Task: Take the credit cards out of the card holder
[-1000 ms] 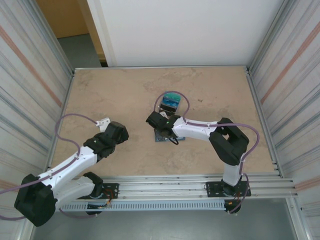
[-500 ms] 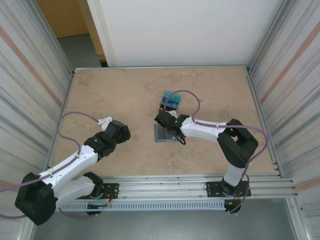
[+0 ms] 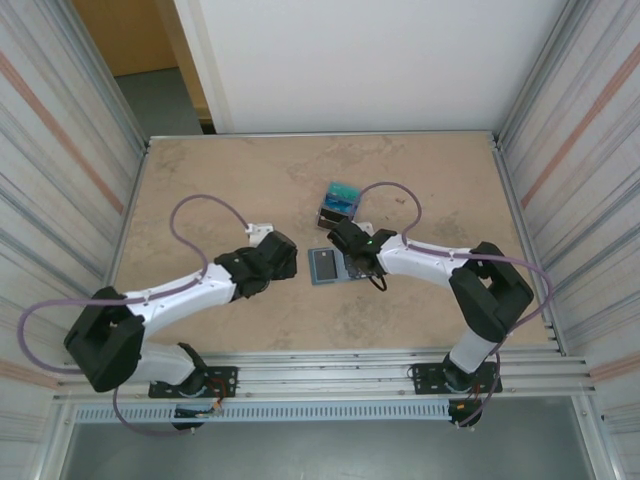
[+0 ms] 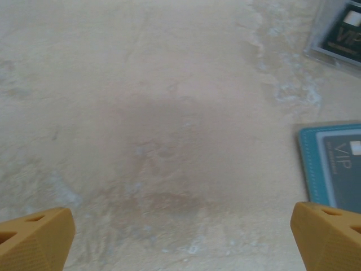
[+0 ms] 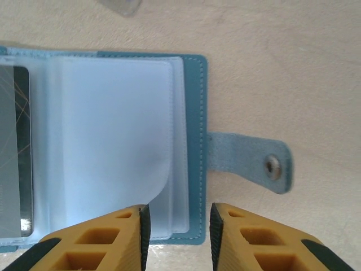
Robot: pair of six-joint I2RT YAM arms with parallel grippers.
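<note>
- While it lies spread open and flat near the middle of the surface (image 3: 220, 190), the card holder (image 3: 324, 266) shows its teal-blue stitched border and its pale, clear sleeves (image 5: 113, 130).
- One credit card (image 5: 16, 147), greyish with fine lines, sits in the sleeve on the left side of the right wrist view.
- One corner of the right-hand sleeves curls up from the stack.
- From the holder's right edge a blue strap (image 5: 254, 161) with a metal snap lies out flat on the stone-patterned top.
- Right pincer (image 5: 176, 226): it hangs just over the holder's right edge. Its yellow fingers stand narrowly apart, and the sleeve corner and teal border show through the gap; nothing looks clamped.
- Left pincer (image 4: 180, 226): it is low over bare surface just left of the holder, fingers spread wide with nothing between them. The holder's teal edge shows at the right of that wrist view.
- Just beyond the holder, toward the far side, stands a small tray (image 3: 338, 208) with something teal on top. The left wrist view shows a dark card (image 4: 345, 35) marked VIP in it.
</note>
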